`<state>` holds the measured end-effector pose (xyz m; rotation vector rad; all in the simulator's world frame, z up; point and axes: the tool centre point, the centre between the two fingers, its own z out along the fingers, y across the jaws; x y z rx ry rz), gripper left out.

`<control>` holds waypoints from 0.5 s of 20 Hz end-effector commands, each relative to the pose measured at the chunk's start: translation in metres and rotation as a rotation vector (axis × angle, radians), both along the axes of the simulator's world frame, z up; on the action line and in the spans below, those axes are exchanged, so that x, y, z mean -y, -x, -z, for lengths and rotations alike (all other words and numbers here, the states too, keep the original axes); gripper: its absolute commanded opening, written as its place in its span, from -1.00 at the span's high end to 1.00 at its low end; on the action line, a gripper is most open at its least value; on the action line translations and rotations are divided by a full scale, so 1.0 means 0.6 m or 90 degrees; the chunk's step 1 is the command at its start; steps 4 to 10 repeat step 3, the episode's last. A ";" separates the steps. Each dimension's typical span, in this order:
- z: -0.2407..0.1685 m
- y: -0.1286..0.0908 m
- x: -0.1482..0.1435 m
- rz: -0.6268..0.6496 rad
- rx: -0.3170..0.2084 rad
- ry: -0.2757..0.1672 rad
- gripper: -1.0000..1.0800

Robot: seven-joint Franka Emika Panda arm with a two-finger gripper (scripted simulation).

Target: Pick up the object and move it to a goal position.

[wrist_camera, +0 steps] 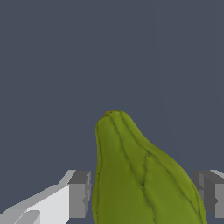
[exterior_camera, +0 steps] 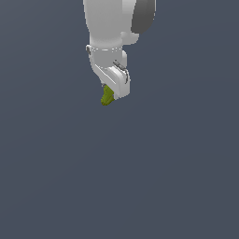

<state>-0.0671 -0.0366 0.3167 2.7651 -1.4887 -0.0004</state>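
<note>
- My view is filled by a flat, matte, dark slate-blue backdrop (exterior_camera: 56, 177); it is smooth and featureless.
- From the top of the exterior view hangs the glossy white, rounded robot arm (exterior_camera: 107, 28), built of thick tube-like segments, with a dark grey curved panel (exterior_camera: 142, 16) on the side toward the exterior view's right.
- At the arm's lower end I see the white blocky gripper (exterior_camera: 111, 93). In the wrist view its fingers end in squared grey pads (wrist_camera: 79, 193), boxy and flat-faced, one on each side of the object.
- The small olive-green, lumpy, elongated object (exterior_camera: 107, 96) sits between those pads, its tip poking out below the gripper in the exterior view. Seen close from the wrist, the object (wrist_camera: 140, 179) is pear-like: broad near the pads and tapering to a rounded tip with a tiny orange-brown spot. Its skin is ridged, with darker grooves running lengthwise.
- The gripper is clamped on the object, with the pads close against its sides.
</note>
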 end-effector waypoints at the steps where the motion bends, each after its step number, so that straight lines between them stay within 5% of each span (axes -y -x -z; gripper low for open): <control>1: -0.006 0.000 -0.001 0.000 0.001 0.000 1.00; 10: -0.005 -0.001 -0.001 0.000 0.000 -0.001 1.00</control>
